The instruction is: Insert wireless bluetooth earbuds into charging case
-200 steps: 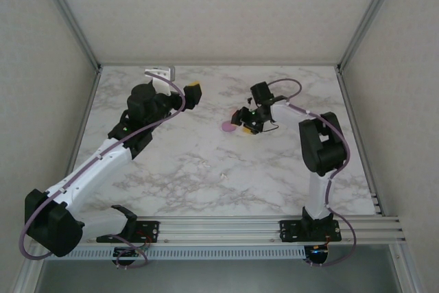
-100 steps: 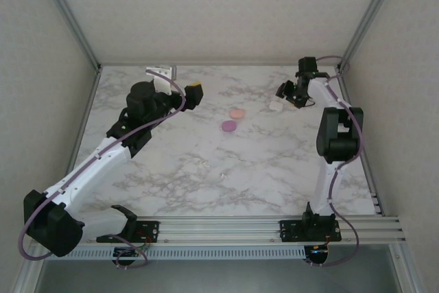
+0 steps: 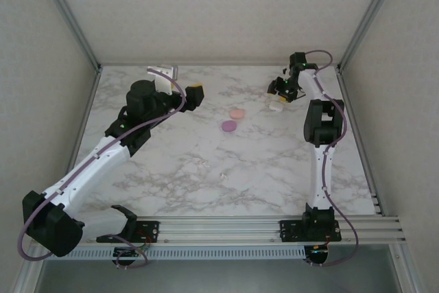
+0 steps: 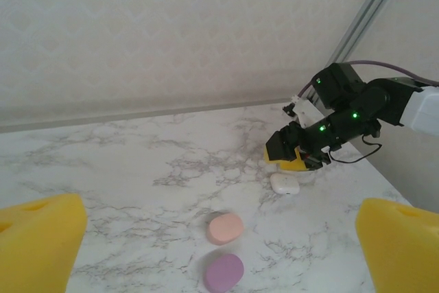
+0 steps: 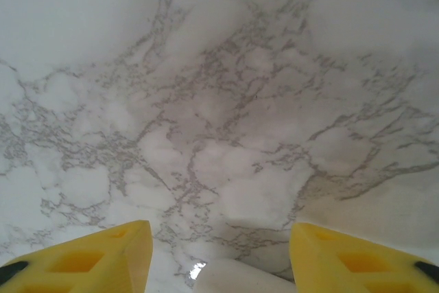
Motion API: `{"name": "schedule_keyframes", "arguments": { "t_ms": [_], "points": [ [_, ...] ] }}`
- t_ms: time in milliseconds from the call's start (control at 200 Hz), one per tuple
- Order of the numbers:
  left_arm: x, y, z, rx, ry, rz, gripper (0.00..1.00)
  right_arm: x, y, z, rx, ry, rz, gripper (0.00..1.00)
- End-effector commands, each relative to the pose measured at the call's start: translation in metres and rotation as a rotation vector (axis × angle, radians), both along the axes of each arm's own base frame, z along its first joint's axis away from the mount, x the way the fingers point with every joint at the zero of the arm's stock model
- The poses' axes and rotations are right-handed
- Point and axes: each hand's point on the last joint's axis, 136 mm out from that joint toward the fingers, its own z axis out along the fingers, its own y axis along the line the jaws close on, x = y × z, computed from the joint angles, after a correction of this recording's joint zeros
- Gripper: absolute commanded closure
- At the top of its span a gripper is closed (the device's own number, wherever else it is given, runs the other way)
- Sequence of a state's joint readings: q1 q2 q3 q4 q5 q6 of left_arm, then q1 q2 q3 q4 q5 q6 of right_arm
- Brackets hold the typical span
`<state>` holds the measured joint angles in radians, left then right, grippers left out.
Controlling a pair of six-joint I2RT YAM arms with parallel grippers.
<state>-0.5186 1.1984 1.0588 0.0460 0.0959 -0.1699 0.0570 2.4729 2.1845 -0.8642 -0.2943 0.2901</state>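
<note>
Swung away from the middle of the bench since a second ago, the right arm is now folded up at the far right corner. The right end effector (image 3: pixel 282 89) is held just above and beside a small white rounded case (image 3: pixel 276 108). From the right wrist, its yellow fingers (image 5: pixel 89 255) are seen spread wide with nothing gripped between them. The white case is seen low at the bottom edge, between the two fingers.

The left end effector (image 3: pixel 195 94) is held up over the far left part of the white marble bench (image 3: pixel 171 169). It is also spread wide, and nothing is gripped.

A flat peach oval case (image 4: pixel 226 228) and a flat purple oval case (image 4: pixel 223 272) are laid close together near the middle, well apart from the white case. Some tiny pale specks (image 3: pixel 224 176) are seen nearer the arm bases. These may be the earbuds, but they are too small to be told for sure. No bud is held, and none is seen inside a case.

The step in hand is judged to be getting the white case ready, so the task is thought to be near its start. Next, the case will likely need to be gripped gently or opened, and a bud will need to be fetched. A very careful pinch is called for, since the buds are much smaller than the fingers.
</note>
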Motion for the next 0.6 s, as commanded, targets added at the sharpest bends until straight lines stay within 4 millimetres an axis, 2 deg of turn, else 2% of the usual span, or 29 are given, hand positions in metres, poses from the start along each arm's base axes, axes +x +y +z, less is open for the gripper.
{"name": "schedule_keyframes", "arguments": {
  "t_ms": [0, 120, 350, 496, 596],
  "points": [
    [-0.001, 0.002, 0.018, -0.032, -0.017, -0.002, 0.0, -0.012, 0.006, -0.004, 0.022, 0.038, 0.051, 0.45],
    [0.002, 0.0, 0.017, -0.028, -0.013, -0.008, 0.0, -0.025, 0.008, -0.004, 0.022, 0.05, 0.078, 0.46],
    [0.007, -0.005, 0.015, -0.027, -0.006, -0.02, 0.0, -0.052, 0.015, 0.009, 0.012, 0.011, 0.146, 0.46],
    [0.01, -0.009, 0.014, -0.03, -0.002, -0.033, 0.0, -0.063, 0.015, 0.004, -0.062, 0.016, 0.183, 0.44],
    [0.01, -0.01, 0.014, -0.03, 0.0, -0.035, 0.0, -0.067, 0.014, -0.002, -0.146, 0.018, 0.209, 0.38]
  ]
}}
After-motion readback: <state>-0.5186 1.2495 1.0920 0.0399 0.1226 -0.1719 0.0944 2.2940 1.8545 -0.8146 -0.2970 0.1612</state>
